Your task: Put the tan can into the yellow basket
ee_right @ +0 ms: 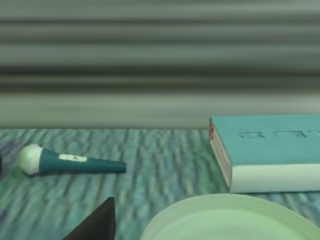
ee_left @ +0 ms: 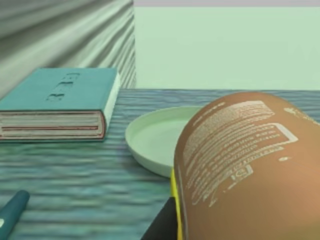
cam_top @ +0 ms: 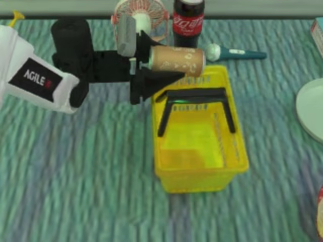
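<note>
My left gripper [cam_top: 154, 61] is shut on the tan can [cam_top: 176, 60], which lies on its side in the air, dark top toward the gripper. The can hangs over the far rim of the yellow basket [cam_top: 202, 176], just beyond the black handles [cam_top: 194, 96]. The lower right of the left wrist view is filled by the can [ee_left: 250, 170], with a thin strip of the basket [ee_left: 174, 200] beside it. My right arm is outside the top view. Only a dark tip of the right gripper [ee_right: 98, 226] shows, parked near the plate.
A cola bottle [cam_top: 188, 22] and a small fan [cam_top: 141, 17] stand at the far edge behind the can. A teal microphone [cam_top: 234, 52] lies to the basket's far right. A pale green plate [cam_top: 313, 108] and a teal book [cam_top: 318, 30] sit at the right edge.
</note>
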Controlling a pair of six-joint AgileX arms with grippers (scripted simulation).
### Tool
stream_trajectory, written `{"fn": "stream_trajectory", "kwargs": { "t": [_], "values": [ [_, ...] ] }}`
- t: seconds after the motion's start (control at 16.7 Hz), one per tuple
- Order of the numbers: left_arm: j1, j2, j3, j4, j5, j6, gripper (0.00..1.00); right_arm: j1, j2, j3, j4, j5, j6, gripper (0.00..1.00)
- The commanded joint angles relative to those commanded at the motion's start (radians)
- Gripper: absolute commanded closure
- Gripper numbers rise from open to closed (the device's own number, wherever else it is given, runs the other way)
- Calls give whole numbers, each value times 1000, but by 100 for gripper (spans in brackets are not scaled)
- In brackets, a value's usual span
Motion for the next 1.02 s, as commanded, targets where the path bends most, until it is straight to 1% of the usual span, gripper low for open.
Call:
{"fn": "stream_trajectory", "kwargs": {
  "t": [0.06, 0.84, 0.9, 1.02],
  "values": [
    [0, 0, 0, 0, 0, 0, 100, 0, 0, 0, 0, 0, 0, 0],
    [0, 0, 0, 0, 0, 0, 2, 0, 0, 0, 0, 0, 0, 0],
    [0, 0, 0, 0, 0, 0, 0, 0, 0, 0, 0, 0, 0, 0],
    [0, 0, 0, 0, 0, 0, 0, 0, 0, 0, 0, 0, 0, 0]
  ]
}}
